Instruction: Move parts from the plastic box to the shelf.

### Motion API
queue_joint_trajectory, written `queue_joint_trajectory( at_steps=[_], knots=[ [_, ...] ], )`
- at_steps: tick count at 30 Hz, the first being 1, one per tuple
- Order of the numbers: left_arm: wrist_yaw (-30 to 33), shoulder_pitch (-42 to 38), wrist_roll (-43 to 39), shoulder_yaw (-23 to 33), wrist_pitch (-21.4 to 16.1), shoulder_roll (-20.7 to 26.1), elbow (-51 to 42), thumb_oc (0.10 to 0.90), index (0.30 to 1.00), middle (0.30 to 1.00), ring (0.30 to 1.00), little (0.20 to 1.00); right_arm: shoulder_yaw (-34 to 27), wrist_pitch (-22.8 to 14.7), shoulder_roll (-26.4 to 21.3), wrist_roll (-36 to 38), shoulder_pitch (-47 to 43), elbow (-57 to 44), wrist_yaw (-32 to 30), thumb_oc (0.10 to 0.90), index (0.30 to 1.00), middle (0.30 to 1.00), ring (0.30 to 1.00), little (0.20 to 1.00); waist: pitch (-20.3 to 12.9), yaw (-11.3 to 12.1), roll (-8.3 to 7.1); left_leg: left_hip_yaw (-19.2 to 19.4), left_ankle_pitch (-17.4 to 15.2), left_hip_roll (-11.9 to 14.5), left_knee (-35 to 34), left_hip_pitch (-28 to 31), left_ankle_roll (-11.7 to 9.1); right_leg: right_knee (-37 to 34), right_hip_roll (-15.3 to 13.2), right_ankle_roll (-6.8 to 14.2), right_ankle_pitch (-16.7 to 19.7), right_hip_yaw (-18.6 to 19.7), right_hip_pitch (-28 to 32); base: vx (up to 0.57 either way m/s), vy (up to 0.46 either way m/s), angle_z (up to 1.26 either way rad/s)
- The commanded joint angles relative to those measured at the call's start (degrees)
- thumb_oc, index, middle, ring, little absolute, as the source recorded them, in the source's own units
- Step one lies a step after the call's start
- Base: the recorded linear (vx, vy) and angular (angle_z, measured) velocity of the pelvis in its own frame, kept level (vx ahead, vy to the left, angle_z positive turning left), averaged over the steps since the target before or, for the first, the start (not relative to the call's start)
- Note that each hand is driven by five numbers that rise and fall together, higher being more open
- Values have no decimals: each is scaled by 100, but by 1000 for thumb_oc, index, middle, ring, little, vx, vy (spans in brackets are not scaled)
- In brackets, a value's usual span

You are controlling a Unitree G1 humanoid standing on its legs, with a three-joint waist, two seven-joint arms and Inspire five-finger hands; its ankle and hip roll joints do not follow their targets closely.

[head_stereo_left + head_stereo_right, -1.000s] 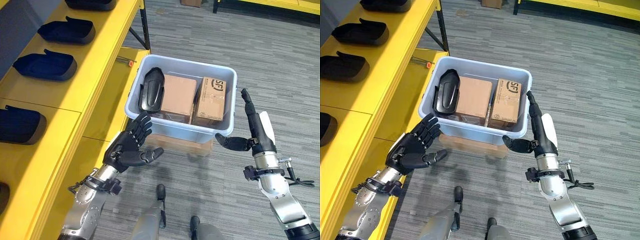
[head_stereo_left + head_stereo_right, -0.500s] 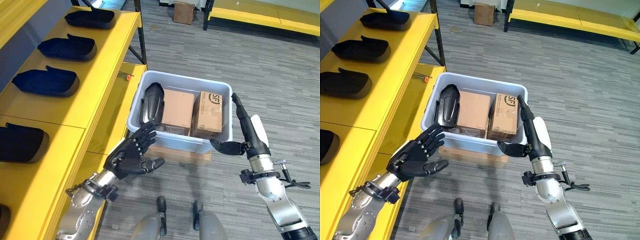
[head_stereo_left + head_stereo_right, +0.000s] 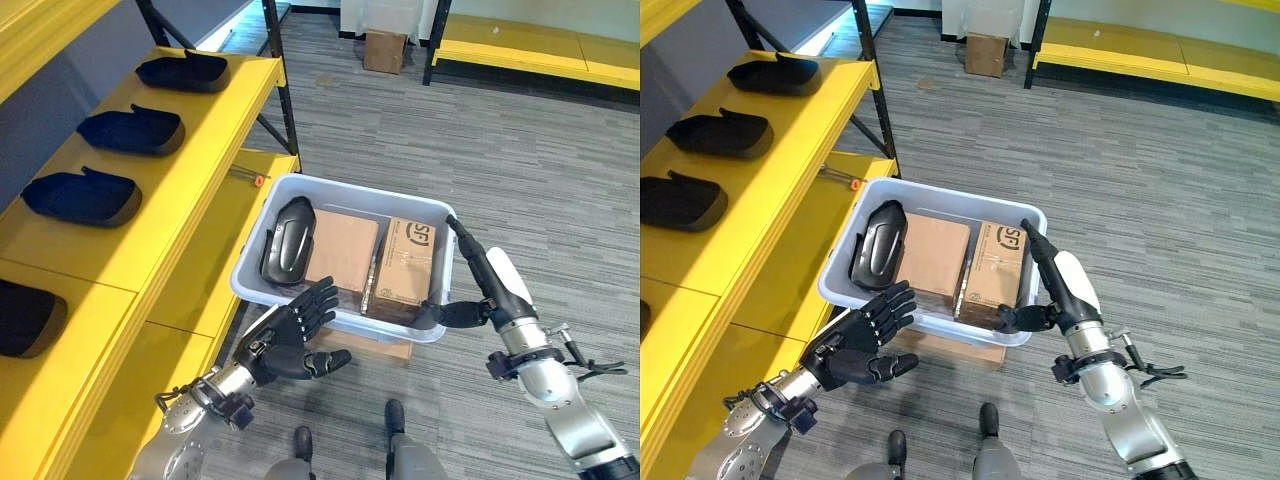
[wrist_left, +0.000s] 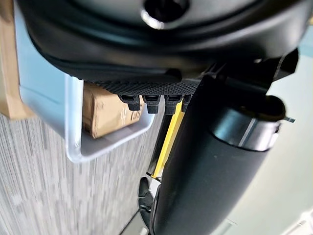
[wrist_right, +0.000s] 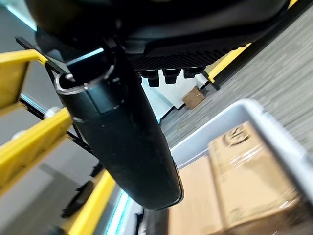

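- Far left: we see the yellow shelf [image 3: 190, 150] w/ a row of dark moulded parts [image 3: 132, 129] lying on a middle tier, well apart from the box.
- Lower left: left hand [image 3: 285, 340] is spread, fingers straight, thumb out to the side; it holds nothing and sits just at the near-left wall of the plastic box [image 3: 262, 297], above the rim.
- Centre: the grey-white plastic box rests on a flat cardboard piece [image 3: 360, 347] on the floor, beside the shelf's lower tier. Inside, at its left end, lies one black part [image 3: 285, 238]; next to it a plain carton [image 3: 342, 252], then a printed carton [image 3: 405, 262].
- Right: right hand [image 3: 1065, 290] is flat, fingers straight along the box's right wall, thumb reaching over the near-right corner; nothing gripped.
- Background: small cardboard box [image 3: 385, 50] on the floor by a low yellow platform [image 3: 540, 50].
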Motion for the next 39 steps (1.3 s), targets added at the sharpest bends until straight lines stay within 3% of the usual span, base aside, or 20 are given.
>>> queue_joint_trajectory(
  at_steps=[1,9,19,25,34,39],
  knots=[
    [-204,-294,-363,89,-587,-36,-761,900,1000,1000,1000,1000,-342,-558,-205,-77,-464,-409,-298,900,1000,1000,1000,1000,-296,-63,-58,563,-471,473,18,297,90,492,-306,223,-688,110,-187,61,-17,-8],
    [-139,-352,-443,46,-401,59,-687,900,1000,1000,1000,1000,-317,-796,-505,-777,-663,-517,-211,900,1000,1000,1000,1000,-343,-106,-20,649,-514,470,191,226,79,574,-328,237,-819,164,-38,73,2,-2],
    [-147,-322,-567,-49,-297,311,-680,900,1000,1000,1000,1000,-366,-1035,-1112,-1220,-1588,-636,-484,900,1000,1000,1000,1000,-339,123,-38,443,-690,388,459,85,130,709,-389,281,-950,206,-1,91,-20,5],
    [-132,-319,-678,-55,-275,370,-682,900,1000,1000,1000,1000,-80,-1408,-1256,-1426,-2228,-573,-430,900,1000,1000,1000,1000,-282,304,-20,365,-671,447,607,-88,85,864,-376,215,-1089,66,-42,67,-21,9],
    [-241,-566,-817,-220,-395,508,-622,900,1000,1000,1000,1000,662,-1802,-1235,-1746,-3557,-187,-385,900,1000,1000,1000,1000,164,582,111,70,-611,473,966,-662,28,1313,-400,124,-1283,-64,-440,-22,-13,16],
    [-251,-654,-860,-252,-451,565,-619,900,1000,1000,1000,1000,842,-1897,-1259,-1949,-3852,-117,-264,900,1000,1000,1000,1000,391,644,182,-41,-585,452,1083,-907,17,1486,-418,108,-1347,-60,-641,-55,-17,15]
  ],
)
